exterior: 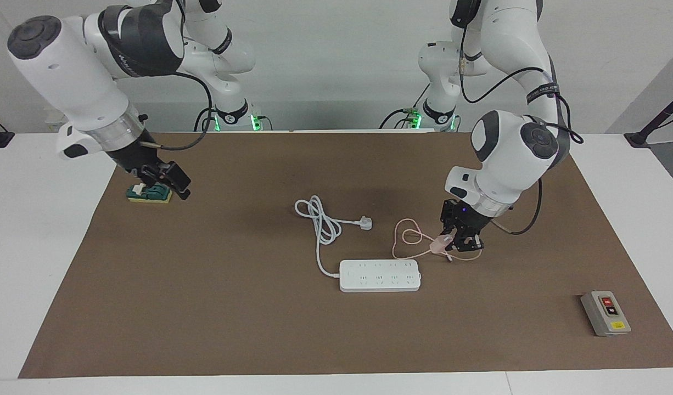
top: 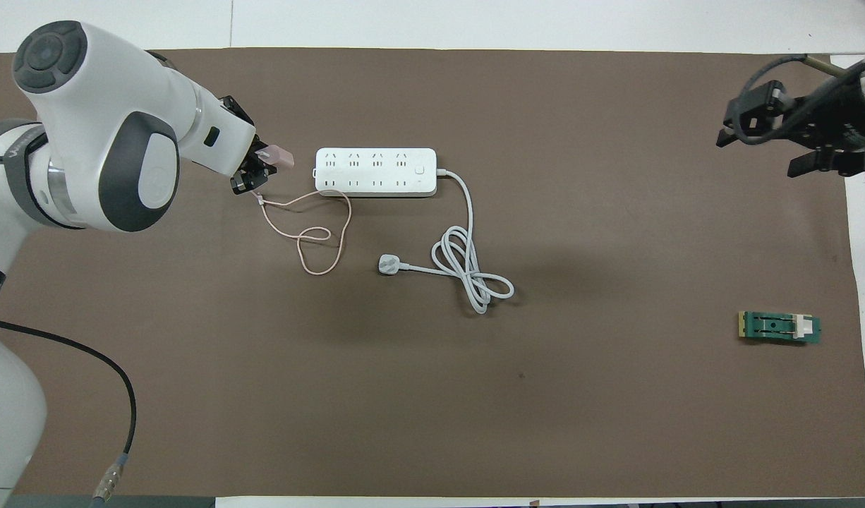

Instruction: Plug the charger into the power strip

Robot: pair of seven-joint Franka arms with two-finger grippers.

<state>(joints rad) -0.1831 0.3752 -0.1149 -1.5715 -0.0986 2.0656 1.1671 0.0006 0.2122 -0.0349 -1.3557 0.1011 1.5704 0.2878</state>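
The charger, a small pale pink cube, is pinched in my left gripper, which is shut on it. It hangs tilted low over the mat, just off the end of the power strip that points toward the left arm's end of the table. Its thin pink cable trails in loops on the mat, nearer to the robots than the strip. My right gripper is open and holds nothing, raised over the right arm's end of the mat.
The strip's thick white cord lies coiled, ending in a white three-pin plug. A green switch block sits nearer to the robots than my right gripper. A grey button box stands at the left arm's end.
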